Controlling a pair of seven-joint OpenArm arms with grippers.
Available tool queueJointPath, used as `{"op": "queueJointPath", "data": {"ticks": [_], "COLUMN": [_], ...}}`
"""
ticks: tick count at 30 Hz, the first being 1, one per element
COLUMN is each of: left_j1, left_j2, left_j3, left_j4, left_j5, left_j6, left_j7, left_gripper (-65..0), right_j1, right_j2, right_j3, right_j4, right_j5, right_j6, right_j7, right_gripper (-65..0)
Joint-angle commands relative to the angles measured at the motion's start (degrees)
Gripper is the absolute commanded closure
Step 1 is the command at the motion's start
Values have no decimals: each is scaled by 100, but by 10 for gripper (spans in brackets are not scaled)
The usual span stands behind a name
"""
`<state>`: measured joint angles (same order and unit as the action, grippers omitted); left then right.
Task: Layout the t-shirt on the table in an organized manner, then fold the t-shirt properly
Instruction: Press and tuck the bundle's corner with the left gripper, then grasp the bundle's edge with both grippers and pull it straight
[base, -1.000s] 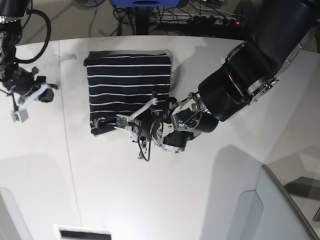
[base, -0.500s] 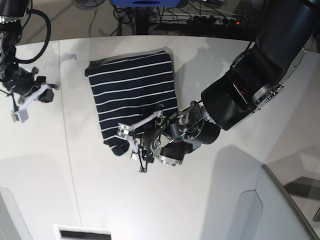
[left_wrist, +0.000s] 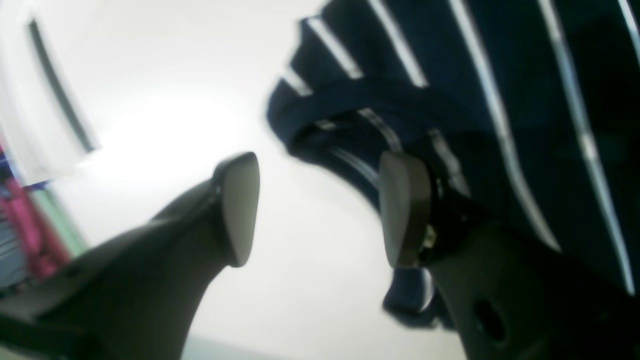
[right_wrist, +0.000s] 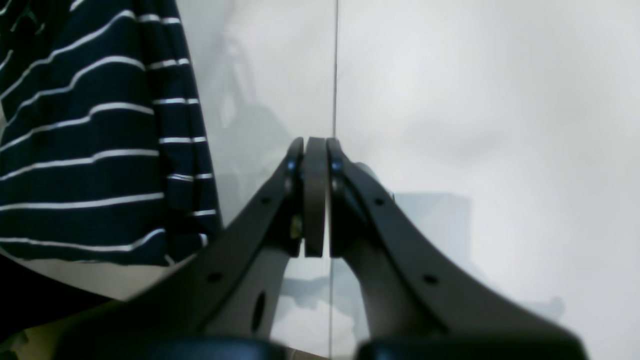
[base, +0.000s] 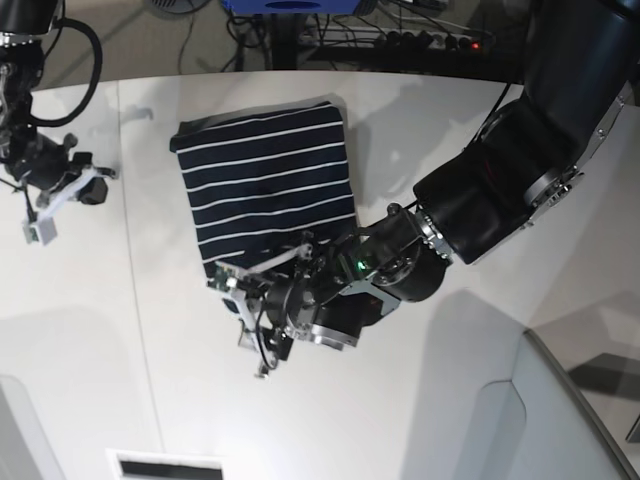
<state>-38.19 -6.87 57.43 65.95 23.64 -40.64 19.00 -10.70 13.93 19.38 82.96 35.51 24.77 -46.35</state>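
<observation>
The left hand (base: 240, 305) stands released at the near corner of the t-shirt (base: 268, 190), which lies folded into a compact rectangle on the desk (base: 400, 400), apparently only needing tidying, while the clenched, empty right hand (base: 45, 215) waits well apart.

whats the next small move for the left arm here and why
Probably lift the left end effector up and away from the t-shirt. Its jaws stand open with only white table between them, so nothing is held. The shirt lies as a compact folded rectangle with its near corner just beside one finger pad. Backing off avoids snagging that corner. The right end effector is shut, off the shirt.
</observation>
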Motion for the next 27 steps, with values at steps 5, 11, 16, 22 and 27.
{"op": "queueJointPath", "data": {"ticks": [5,11,16,22,27], "left_j1": [677,2444,3841,4958,5222], "left_j2": [59,15,-293,-601,-671], "left_j3": [-1659,-3022,-4147,-4648,-4648], "left_j4": [1682,3246,3563,3589,3449], "left_j5": [-302,-592,-592,-592,-592], "left_j6": [64,64,64,64,64], "left_j7": [838,1849,1911,1893,1884], "left_gripper": [-239,0,0,0,0], "right_j1": [63,55,28,-104,-104], "right_j2": [26,26,9,-9,-9], "right_j3": [-166,-940,-1309,-1907,-2232], "right_j4": [122,412,377,377,254], "right_j5": [76,76,76,76,76], "right_j6": [24,6,-3,-3,-231], "right_j7": [77,77,77,68,94], "right_gripper": [-2,0,0,0,0]}}
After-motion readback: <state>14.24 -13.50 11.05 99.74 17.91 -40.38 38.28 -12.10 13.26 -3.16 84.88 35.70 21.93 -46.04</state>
